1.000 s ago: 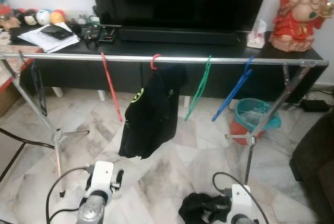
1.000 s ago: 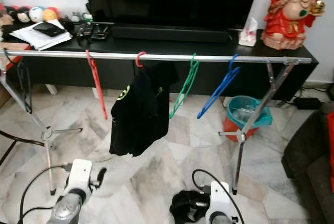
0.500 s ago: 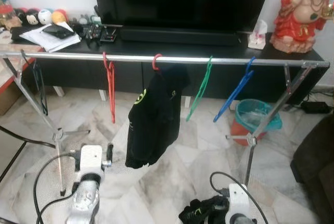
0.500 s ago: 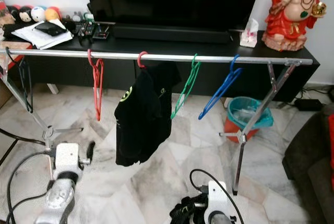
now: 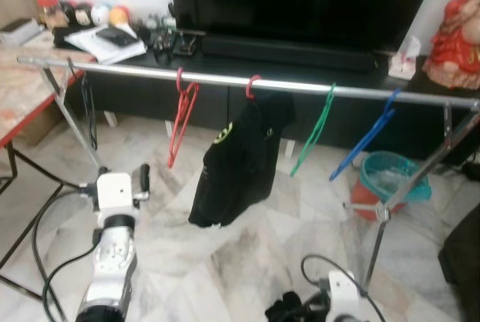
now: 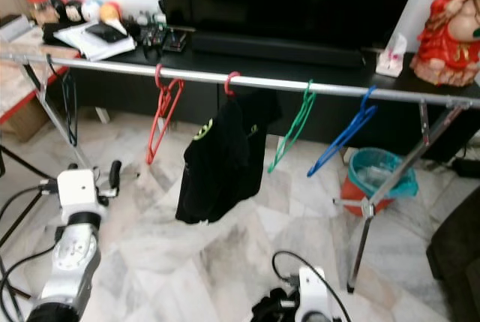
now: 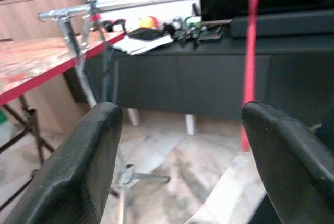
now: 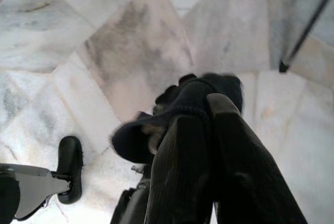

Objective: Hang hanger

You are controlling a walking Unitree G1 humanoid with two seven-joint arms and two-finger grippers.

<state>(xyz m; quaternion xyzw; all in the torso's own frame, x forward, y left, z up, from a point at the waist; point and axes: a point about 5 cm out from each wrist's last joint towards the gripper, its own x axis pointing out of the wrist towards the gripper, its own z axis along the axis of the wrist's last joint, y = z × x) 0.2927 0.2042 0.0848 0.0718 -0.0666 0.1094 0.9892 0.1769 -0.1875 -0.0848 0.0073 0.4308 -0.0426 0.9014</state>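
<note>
Red hanger [image 5: 180,115] on rail [image 5: 300,86] beyond left claw [image 7: 182,145] (fingers apart)

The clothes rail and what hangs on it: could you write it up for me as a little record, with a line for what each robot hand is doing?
rail: silver rail in front of a black TV cabinet
hangers: red hanger, green hanger, blue hanger, all bare
clothing: black shirt on a red hook
left gripper: open, holding nothing, facing the red hanger
right gripper: shut on a black cloth, low over the marble floor
</note>
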